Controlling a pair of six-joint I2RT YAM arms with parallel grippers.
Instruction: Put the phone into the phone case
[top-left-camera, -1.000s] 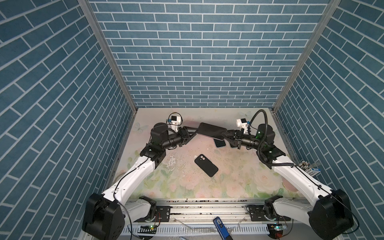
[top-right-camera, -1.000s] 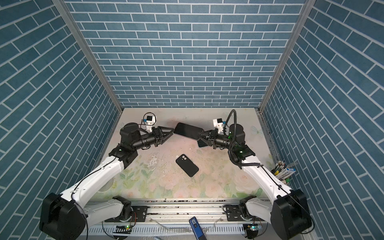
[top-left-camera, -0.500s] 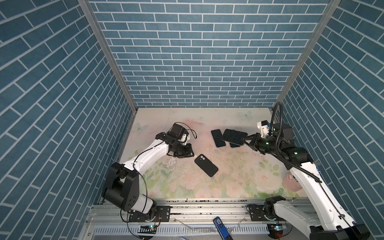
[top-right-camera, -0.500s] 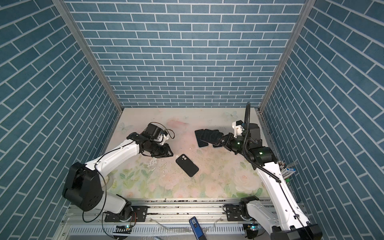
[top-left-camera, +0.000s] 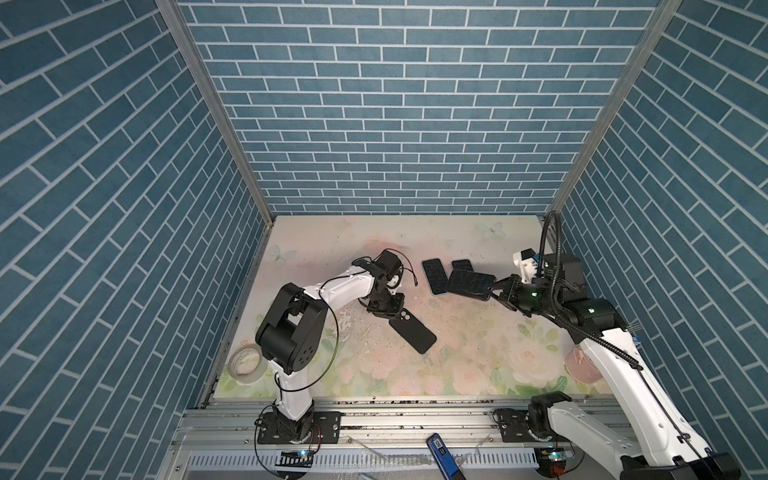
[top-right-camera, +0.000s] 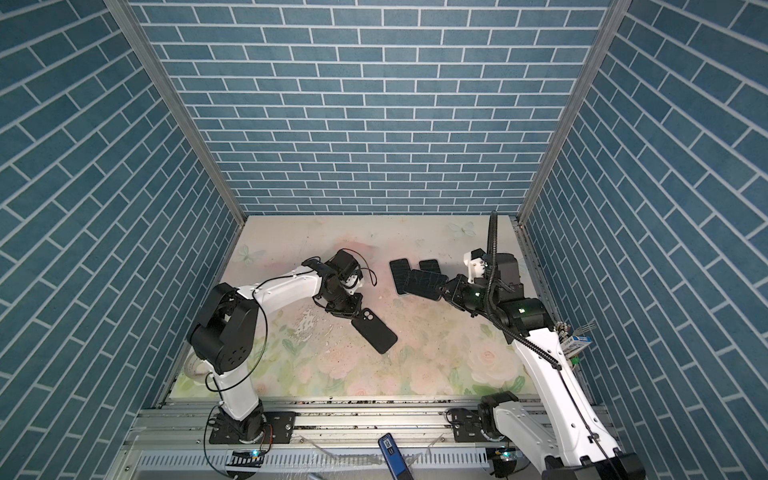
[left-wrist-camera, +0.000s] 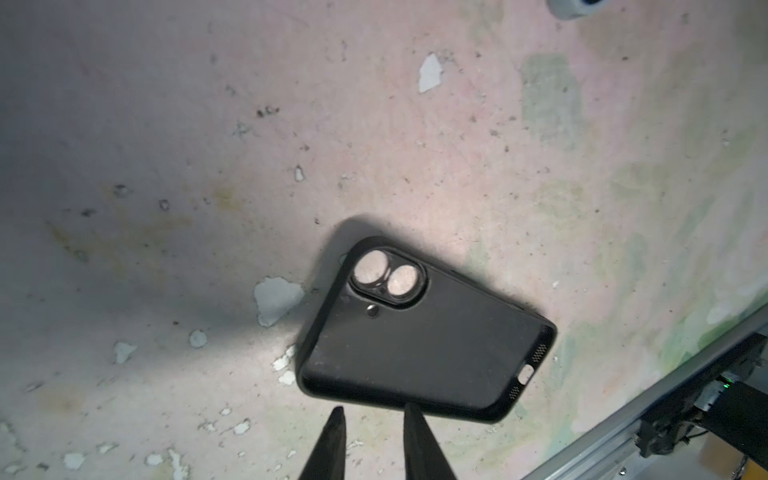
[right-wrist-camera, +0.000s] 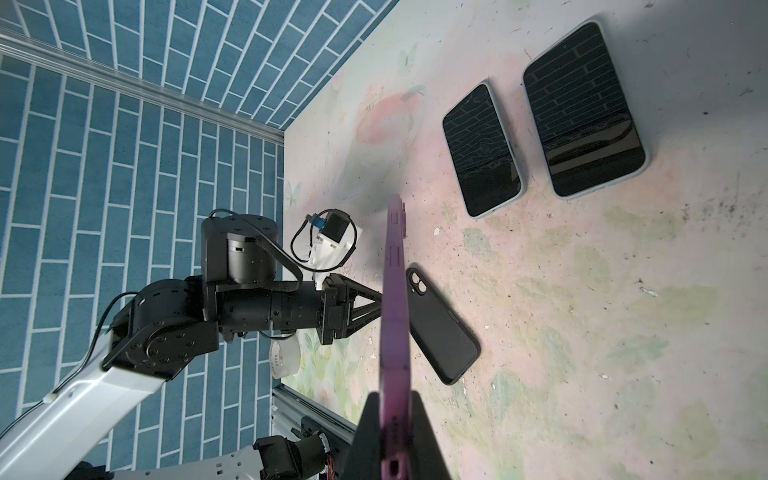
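Note:
The black phone case (top-left-camera: 413, 332) (top-right-camera: 374, 330) (left-wrist-camera: 424, 345) lies on the flowered mat with its open, hollow side facing up. My left gripper (top-left-camera: 390, 314) (top-right-camera: 353, 313) (left-wrist-camera: 374, 409) hangs low at the case's long edge near the camera end. Its jaws stand a narrow gap apart with nothing between them, and one fingertip (left-wrist-camera: 411, 409) meets the case's rim. My right gripper (top-left-camera: 492, 286) (top-right-camera: 444, 289) (right-wrist-camera: 392, 415) is shut on one end of the phone (top-left-camera: 469, 282) (top-right-camera: 424, 284) (right-wrist-camera: 395, 291), which has a purple side, and holds it above the mat.
Two other phones (top-left-camera: 434, 276) (top-left-camera: 461, 264) (right-wrist-camera: 482, 151) (right-wrist-camera: 582, 110) with pale rims lie screen up at the back, partly under the held phone in both top views. A tape roll (top-left-camera: 248, 363) sits at the mat's front left corner. Brick walls close in three sides.
The left gripper has left the raised phone, come down to the case and narrowed its jaws. The right arm has carried the phone to the right.

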